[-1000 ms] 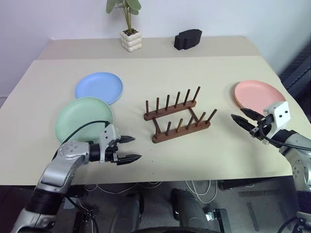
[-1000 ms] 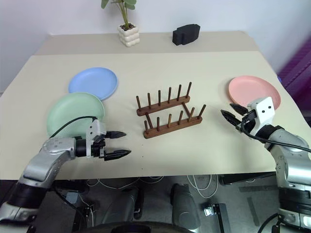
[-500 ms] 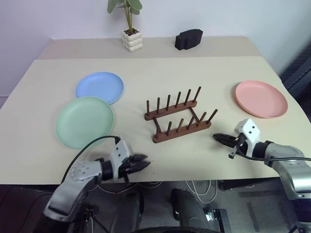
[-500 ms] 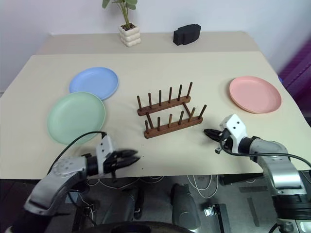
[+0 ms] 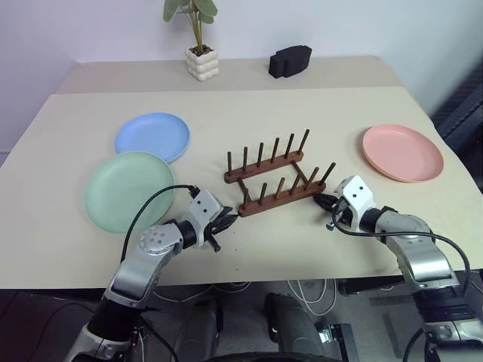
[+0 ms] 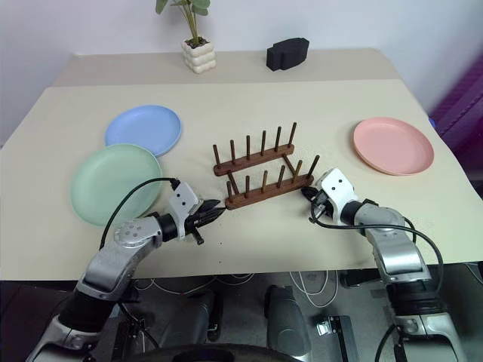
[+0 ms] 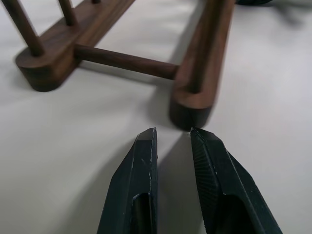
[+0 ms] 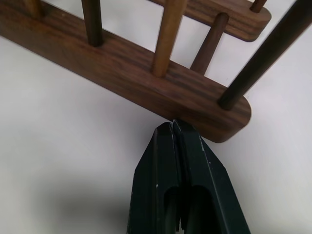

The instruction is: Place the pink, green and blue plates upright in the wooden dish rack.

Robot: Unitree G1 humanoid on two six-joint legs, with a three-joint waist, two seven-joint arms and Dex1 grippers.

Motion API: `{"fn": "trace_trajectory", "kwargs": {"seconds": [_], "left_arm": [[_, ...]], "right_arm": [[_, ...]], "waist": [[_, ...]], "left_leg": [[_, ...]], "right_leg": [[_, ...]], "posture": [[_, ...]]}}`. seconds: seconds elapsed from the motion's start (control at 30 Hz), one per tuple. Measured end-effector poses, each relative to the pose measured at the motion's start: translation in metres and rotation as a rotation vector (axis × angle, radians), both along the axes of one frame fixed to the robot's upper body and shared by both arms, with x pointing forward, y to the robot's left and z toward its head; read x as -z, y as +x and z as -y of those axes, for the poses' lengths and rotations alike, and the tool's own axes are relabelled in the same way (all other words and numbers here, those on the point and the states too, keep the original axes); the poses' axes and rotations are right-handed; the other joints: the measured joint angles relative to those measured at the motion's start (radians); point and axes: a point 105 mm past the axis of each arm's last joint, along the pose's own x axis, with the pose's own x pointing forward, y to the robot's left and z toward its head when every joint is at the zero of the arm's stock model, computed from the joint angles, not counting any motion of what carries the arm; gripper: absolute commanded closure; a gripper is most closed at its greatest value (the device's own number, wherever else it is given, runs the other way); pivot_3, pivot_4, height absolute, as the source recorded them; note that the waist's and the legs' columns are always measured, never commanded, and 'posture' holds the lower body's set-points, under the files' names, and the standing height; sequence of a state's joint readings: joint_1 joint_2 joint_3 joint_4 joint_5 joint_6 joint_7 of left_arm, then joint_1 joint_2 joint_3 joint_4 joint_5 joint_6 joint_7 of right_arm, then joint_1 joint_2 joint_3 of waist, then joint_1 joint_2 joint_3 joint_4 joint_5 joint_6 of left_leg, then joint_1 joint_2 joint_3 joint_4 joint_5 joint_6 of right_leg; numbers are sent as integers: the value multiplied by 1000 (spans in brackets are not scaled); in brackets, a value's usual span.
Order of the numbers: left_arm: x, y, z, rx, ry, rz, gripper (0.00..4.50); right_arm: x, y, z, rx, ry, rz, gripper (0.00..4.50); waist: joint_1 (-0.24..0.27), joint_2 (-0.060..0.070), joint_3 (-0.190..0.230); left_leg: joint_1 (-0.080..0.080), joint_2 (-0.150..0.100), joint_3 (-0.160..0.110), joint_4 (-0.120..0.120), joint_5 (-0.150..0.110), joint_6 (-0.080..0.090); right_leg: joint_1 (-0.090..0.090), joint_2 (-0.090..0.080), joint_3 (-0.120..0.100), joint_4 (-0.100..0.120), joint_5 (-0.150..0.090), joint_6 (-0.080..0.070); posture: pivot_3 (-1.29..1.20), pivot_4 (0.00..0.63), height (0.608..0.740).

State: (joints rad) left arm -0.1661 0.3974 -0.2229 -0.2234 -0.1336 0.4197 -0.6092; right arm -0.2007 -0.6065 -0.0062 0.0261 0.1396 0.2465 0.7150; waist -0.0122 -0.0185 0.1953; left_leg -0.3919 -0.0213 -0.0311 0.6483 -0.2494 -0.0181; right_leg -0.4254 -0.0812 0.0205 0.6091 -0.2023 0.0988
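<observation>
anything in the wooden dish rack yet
No. The wooden dish rack holds nothing between its pegs. The pink plate, green plate and blue plate lie flat on the table.

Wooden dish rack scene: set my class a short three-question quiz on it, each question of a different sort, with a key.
1. True or false: one plate already stands in the wooden dish rack.
2. Which plate lies nearest the right claw? A) blue plate B) green plate C) pink plate
3. Fill in: the left claw points at the end of the rack's near ____.

Key:
1. False. All three plates lie flat on the table.
2. C.
3. Rail; the claw's fingers stand slightly apart just short of it, while the right claw, shut, sits at the same rail's other end.
</observation>
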Motion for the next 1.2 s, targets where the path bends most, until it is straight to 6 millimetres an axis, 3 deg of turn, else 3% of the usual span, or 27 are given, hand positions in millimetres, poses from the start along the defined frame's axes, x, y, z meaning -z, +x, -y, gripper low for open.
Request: {"fn": "trace_trajectory", "kwargs": {"seconds": [0.33, 0.5, 0.63, 0.77, 0.9, 1.03, 1.2], "left_arm": [[-1, 16, -3, -66, -6, 32, 3405], [-1, 0, -14, 33, -1, -37, 3405], [0, -25, -17, 159, -32, -149, 3405], [1, -29, -8, 202, -52, -178, 3405], [1, -18, 21, 219, -45, -143, 3405], [0, -2, 32, 170, -16, -104, 3405], [1, 4, 33, 128, -13, -83, 3405]], "right_arm": [[1, 4, -3, 4, 0, 15, 4500], [1, 3, -3, -6, 2, 9, 4500], [1, -2, 1, -15, 0, -6, 4500], [1, -4, 1, -21, 3, -13, 4500], [1, -4, 2, -26, -1, -16, 4500], [1, -4, 2, -26, -1, -17, 4500], [1, -4, 2, -25, -1, -16, 4500]], "waist": [[-2, 0, 0], [-2, 0, 0], [0, 0, 0], [2, 0, 0], [3, 0, 0], [2, 0, -1], [1, 0, -1]], "left_leg": [[1, 0, 0, 0, 0, 0], [1, 1, 0, 0, 0, 0], [1, 1, 0, 0, 0, 0], [1, 1, 0, 0, 0, 0], [1, -1, 0, 1, 0, 0], [1, -1, -1, 1, 0, 0], [1, -1, -1, 1, 0, 0]], "right_leg": [[1, 0, 0, 1, 0, 0], [1, 0, 0, 1, 0, 0], [1, -1, 0, 1, -1, 0], [1, -1, 0, 1, -1, 1], [1, -1, 0, 1, 0, 1], [2, 0, 0, 1, 0, 1], [2, 0, 0, 1, -1, 1]], "posture": [[0, 150, 735], [0, 150, 735], [0, 150, 735], [0, 150, 735], [0, 150, 735], [0, 150, 735], [0, 150, 735]]}}
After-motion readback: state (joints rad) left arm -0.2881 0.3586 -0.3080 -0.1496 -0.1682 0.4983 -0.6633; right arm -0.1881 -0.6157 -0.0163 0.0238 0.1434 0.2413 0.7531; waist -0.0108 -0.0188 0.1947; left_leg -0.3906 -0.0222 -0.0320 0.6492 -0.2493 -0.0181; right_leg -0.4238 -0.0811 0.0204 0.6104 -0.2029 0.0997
